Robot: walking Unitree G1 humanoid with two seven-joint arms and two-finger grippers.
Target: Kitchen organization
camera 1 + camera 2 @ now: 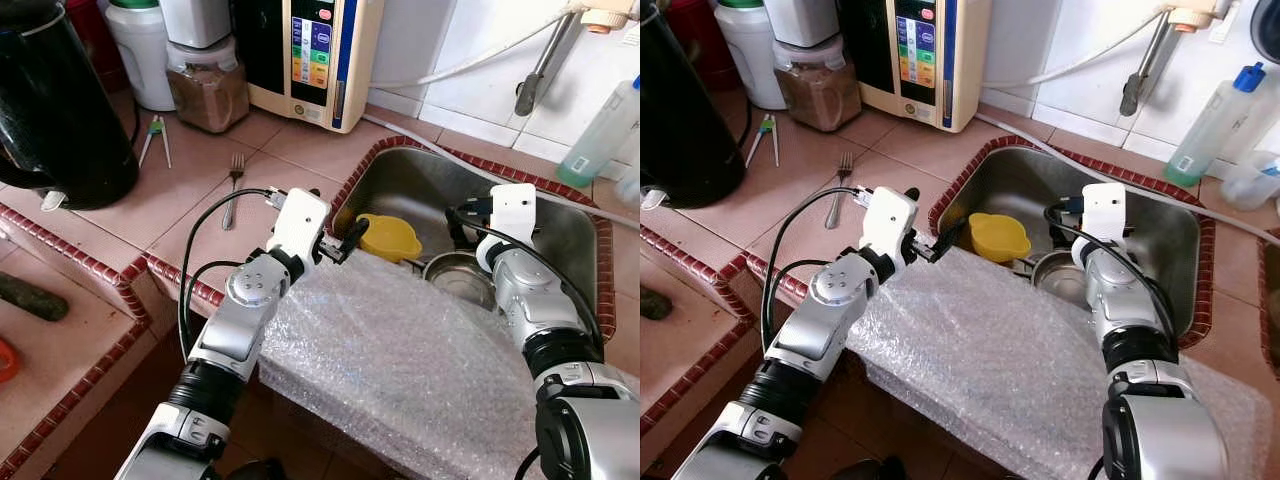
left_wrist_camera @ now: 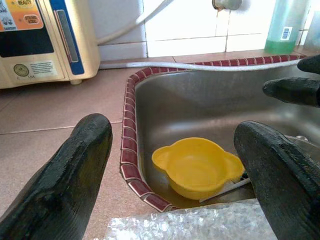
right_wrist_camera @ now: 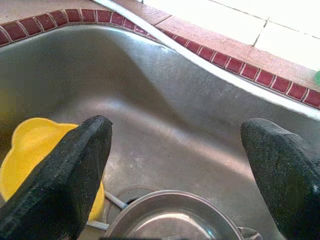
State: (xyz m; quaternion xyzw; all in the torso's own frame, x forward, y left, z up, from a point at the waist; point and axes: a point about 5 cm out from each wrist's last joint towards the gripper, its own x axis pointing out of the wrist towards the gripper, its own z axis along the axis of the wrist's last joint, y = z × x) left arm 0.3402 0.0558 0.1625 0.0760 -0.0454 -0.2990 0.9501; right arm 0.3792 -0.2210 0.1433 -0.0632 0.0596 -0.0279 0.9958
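Lying in the sink (image 1: 560, 235), a yellow two-handled bowl (image 1: 388, 238); both pincers, left (image 1: 345, 243) and right (image 3: 175, 170), spread apart.

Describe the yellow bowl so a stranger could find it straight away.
Start at the steel sink set into the tiled counter with its red tile rim. The yellow bowl lies in the sink's left corner, just ahead of the open left hand. It is plastic with small ear handles, unlike the bare steel pot beside it.
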